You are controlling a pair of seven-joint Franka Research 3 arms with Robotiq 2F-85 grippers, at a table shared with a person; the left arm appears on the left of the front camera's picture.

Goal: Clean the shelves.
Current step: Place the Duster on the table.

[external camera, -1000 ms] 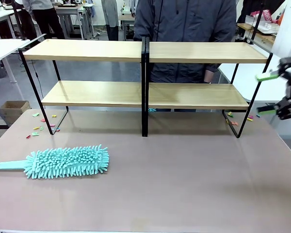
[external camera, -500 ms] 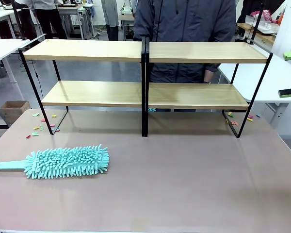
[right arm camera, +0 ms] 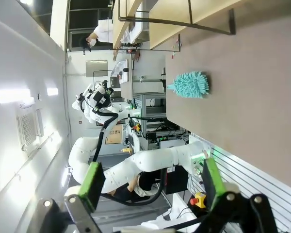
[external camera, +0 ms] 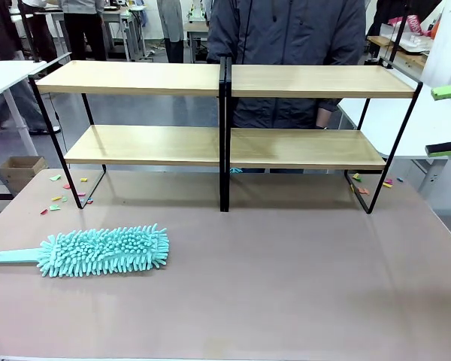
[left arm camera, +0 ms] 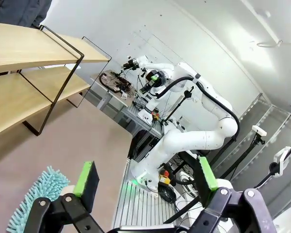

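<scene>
No readable print. The shelves (external camera: 225,143) span the frame's upper half: pale wood boards, thin black frame. Fluffy teal duster (external camera: 101,250), lower left, on matte table (external camera: 286,286). Left gripper (left arm camera: 145,182) and right gripper (right arm camera: 148,182): jaws wide, empty.

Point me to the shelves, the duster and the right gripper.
shelves (external camera: 135,77), front view, top board left of the central upright.
duster (external camera: 105,250), front view, middle of the teal fluffy head.
right gripper (right arm camera: 149,183), right wrist view, midway between fingertips.
</scene>
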